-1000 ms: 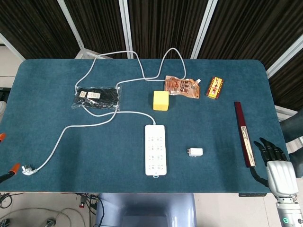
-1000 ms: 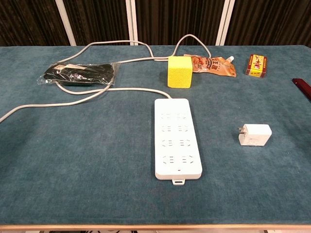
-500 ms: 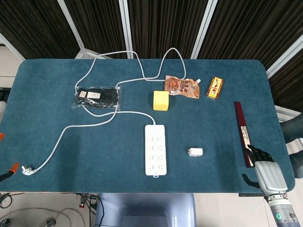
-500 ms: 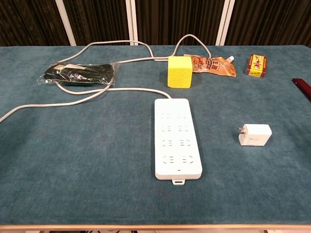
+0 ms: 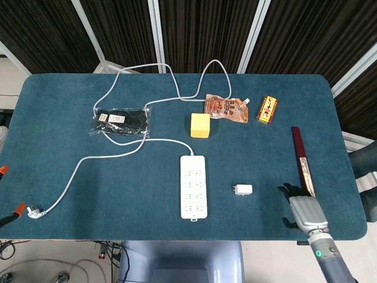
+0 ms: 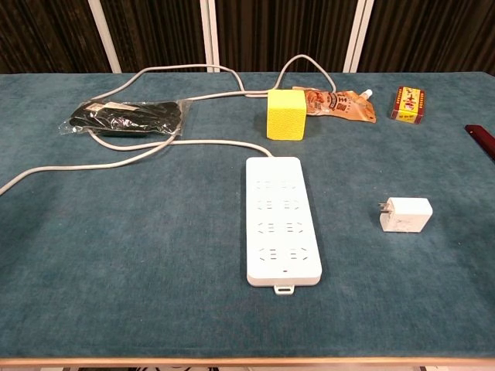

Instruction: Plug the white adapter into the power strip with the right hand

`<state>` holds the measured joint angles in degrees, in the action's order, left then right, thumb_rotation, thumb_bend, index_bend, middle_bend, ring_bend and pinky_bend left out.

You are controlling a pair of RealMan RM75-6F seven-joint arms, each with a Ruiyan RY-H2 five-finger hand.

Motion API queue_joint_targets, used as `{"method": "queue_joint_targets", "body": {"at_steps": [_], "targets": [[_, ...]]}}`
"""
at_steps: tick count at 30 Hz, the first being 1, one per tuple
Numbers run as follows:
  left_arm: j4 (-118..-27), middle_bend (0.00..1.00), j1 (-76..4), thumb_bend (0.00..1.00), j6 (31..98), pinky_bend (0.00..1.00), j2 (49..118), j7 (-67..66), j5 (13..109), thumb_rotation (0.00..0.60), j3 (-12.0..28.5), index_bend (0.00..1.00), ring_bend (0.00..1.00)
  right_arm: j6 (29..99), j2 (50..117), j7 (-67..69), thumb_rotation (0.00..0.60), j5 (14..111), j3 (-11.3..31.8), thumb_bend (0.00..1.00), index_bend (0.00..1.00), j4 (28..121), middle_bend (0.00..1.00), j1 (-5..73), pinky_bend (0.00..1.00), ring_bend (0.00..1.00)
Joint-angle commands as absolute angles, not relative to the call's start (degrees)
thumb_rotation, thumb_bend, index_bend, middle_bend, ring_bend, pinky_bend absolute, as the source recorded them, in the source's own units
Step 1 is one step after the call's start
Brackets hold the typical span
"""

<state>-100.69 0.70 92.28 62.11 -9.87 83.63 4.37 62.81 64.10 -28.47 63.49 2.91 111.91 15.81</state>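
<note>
Since a second ago the right hand [image 5: 303, 207] has come inward from the worktop's right edge and now hovers over the near right part of the blue worktop [image 5: 70, 141], beside the near end of a dark red strip [image 5: 302, 165]. Its dark fingers [image 5: 290, 190] are spread and hold nothing. The left hand shows only at the left edge of the head view.

White adapter [image 6: 407, 215] lies flat on the cloth, prongs pointing toward the power strip [image 6: 282, 222], apart from it and from the hand. The strip's white cord [image 5: 88, 158] runs to a plug [image 5: 34, 211] at the near left edge.

Farther back sit a yellow block [image 6: 285, 114], a bagged black item [image 6: 124, 117], an orange pouch [image 6: 338, 103] and a small red-and-yellow box [image 6: 408, 104]; their printing is too small to read.
</note>
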Motion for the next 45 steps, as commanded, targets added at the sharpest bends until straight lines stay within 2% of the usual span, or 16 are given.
{"method": "queue_joint_targets", "body": {"at_steps": [1,20,45], "targets": [[-100.7,0.04,0.7,0.17,92.32,0.0,62.14,-9.87,83.66,0.6,4.37,0.12,0.0,62.43,66.24,-30.25,0.6,61.35,3.29,0.37,0.14,112.2,0.13,17.49,0.16,0.14],[-100.52,0.04,0.63,0.17,92.16,0.0,61.94,-9.13,83.05,0.6,4.64,0.12,0.0,63.35,70.71,-35.97,0.6,54.35,2.25,0.37,0.14,110.38,0.13,21.87,0.16,0.14],[-100.41,0.04,0.55,0.17,91.98,0.0,61.85,-8.78,82.61,0.6,4.76,0.12,0.0,63.33,73.36,-36.23,0.6,53.45,0.11,0.37,0.14,109.57,0.13,24.41,0.16,0.14]]}}
